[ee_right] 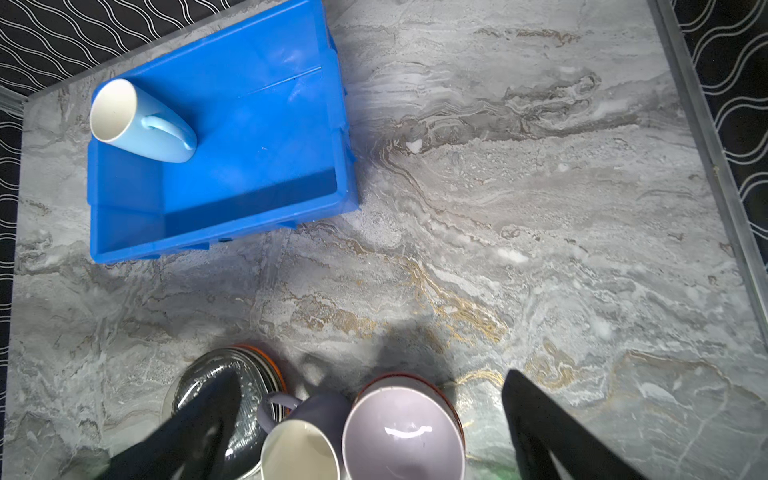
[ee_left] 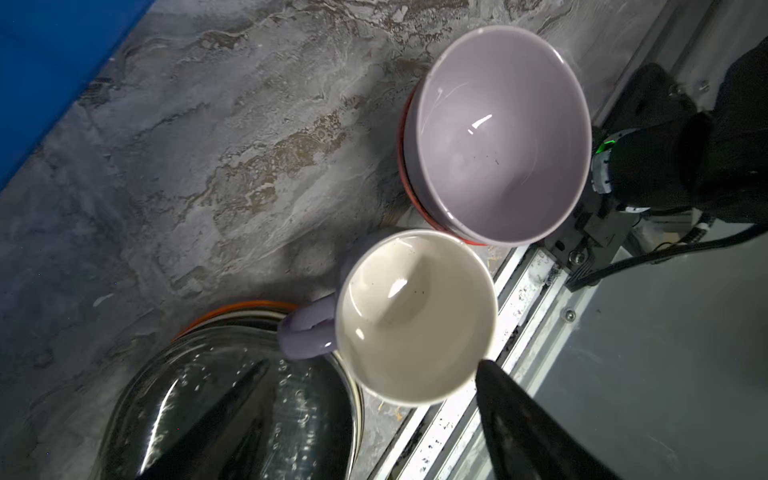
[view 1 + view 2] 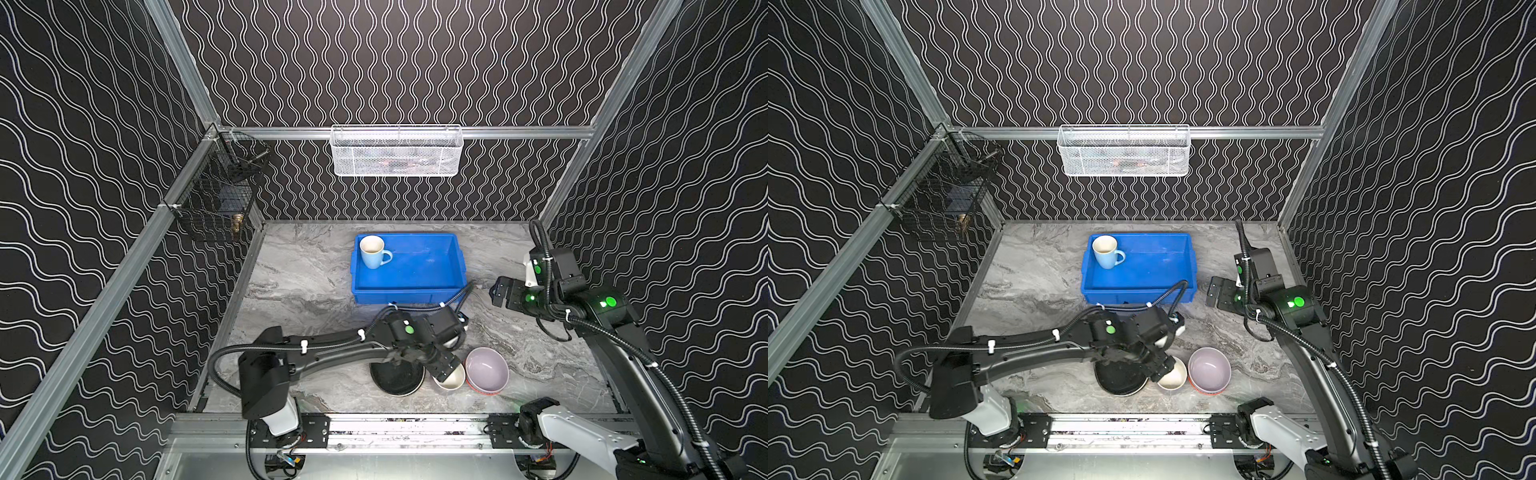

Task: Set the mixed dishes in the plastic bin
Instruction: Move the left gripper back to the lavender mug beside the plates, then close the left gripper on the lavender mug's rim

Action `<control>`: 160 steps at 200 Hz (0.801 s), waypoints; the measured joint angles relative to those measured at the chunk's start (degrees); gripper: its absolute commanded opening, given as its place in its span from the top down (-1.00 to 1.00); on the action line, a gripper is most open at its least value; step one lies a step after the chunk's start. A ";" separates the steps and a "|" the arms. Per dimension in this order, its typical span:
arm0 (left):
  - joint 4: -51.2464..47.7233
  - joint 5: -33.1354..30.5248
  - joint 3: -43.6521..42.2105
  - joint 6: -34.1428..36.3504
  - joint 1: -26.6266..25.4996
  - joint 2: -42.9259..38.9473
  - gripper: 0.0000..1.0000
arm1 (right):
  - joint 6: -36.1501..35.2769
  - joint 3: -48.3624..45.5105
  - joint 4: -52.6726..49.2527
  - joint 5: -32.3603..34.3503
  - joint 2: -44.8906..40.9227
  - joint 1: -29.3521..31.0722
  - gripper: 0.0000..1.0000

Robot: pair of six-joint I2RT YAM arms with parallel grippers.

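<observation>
- The left tool (image 3: 444, 371) hangs, jaws apart, over the lavender ceramic mug with a cream lining (image 2: 415, 316), which stands upright on the grey marbled tabletop (image 3: 299, 291), at 6 o'clock from the bright blue shallow plastic bin (image 3: 409, 293).
- The mug is boxed in. The glossy black round plate (image 3: 395, 380), topping a stack with an orange edge (image 2: 245, 307), lies at its 9 o'clock. The lavender bowl (image 2: 503, 133), nested in an orange-rimmed bowl (image 2: 405, 174), crowds its 3 o'clock.
- The mug's handle overhangs the plate rim, so a descending finger could likely strike handle or plate and twist the mug aside.
- A nudge toward 3 o'clock could knock the mug against the nested bowls and rock them.
- Glazed walls look slick, so a shallow pinch on the rim may let the mug slip or tip when lifted.
- A low carry risks clipping the bin's near wall, and a careless drop could hit the light blue mug (image 3: 372, 252) standing in the bin's 10 o'clock corner.
- The right tool (image 3: 498, 293) hovers spread wide and empty at 3 o'clock of the bin.
</observation>
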 measured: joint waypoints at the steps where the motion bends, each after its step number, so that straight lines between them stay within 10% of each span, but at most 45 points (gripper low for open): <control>1: 0.02 -0.09 0.02 0.02 -0.07 0.11 -0.56 | 0.02 -0.02 -0.11 0.02 -0.13 0.00 -0.99; 93: 0.48 -3.85 -0.96 1.64 -0.61 4.39 -0.42 | 1.64 -1.68 -4.48 1.70 -5.77 0.02 -0.99; 160: 2.45 -2.62 -1.99 2.05 2.43 6.47 0.08 | 1.70 -0.24 -5.42 2.34 -4.66 0.00 -0.98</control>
